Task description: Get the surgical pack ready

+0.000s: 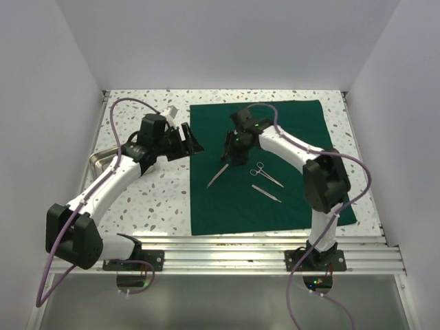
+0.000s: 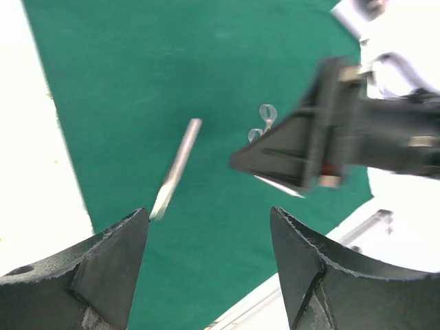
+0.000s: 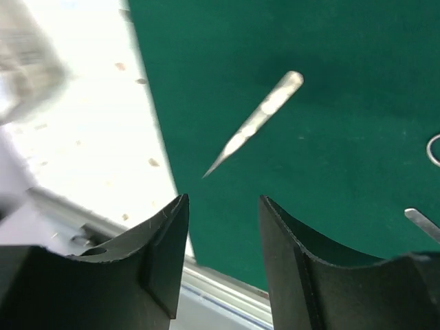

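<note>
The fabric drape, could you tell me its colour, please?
The drape is dark green, clearest in the top external view.

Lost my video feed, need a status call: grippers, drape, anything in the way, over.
Left gripper open, empty, by left edge of green drape. Right gripper open, empty, above steel tweezers. Drape spread flat; ring-handled forceps and thin steel tool also on it.

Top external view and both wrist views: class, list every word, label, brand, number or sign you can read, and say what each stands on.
No readable text in any view.
The green drape, the pointed steel instrument, the ring-handled instrument and the speckled table carry no print.
Any marking on the left arm or right arm is too small to tell.
</note>
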You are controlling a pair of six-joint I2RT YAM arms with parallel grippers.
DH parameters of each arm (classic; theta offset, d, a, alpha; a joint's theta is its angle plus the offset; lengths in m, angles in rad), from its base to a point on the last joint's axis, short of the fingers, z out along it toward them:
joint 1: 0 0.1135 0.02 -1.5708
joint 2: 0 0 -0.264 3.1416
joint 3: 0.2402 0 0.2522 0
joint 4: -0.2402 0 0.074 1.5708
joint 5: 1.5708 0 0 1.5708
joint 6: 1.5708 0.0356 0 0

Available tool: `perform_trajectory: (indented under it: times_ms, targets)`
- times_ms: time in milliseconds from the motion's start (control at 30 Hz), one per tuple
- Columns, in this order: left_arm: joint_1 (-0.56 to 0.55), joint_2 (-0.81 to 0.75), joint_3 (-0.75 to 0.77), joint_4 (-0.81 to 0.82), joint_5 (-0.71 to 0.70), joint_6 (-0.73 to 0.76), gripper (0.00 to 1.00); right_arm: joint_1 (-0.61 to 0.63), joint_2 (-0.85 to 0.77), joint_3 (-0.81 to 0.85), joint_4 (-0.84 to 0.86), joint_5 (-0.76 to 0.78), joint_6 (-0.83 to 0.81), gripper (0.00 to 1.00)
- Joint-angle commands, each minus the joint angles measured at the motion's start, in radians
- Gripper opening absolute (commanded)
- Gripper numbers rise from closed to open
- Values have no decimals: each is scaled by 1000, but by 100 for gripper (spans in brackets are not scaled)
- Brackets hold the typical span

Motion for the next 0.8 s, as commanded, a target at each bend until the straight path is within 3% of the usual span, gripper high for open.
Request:
perform_trajectory:
  times_ms: [0,133,267,767]
  targets:
    - [26,-27,-7,-122,-91,88,75,80,80,92,-56,164,120,49]
    - [43,-68,-41,-133,-86,100,76,130,210,199,-153,276,206,54]
    - [80,-103,-79,-133,-56,112,76,158,241,226,-188,341,259,54]
    - [134,-157,-91,-167,-17,157,76,164,331,227,-174,376,284,43]
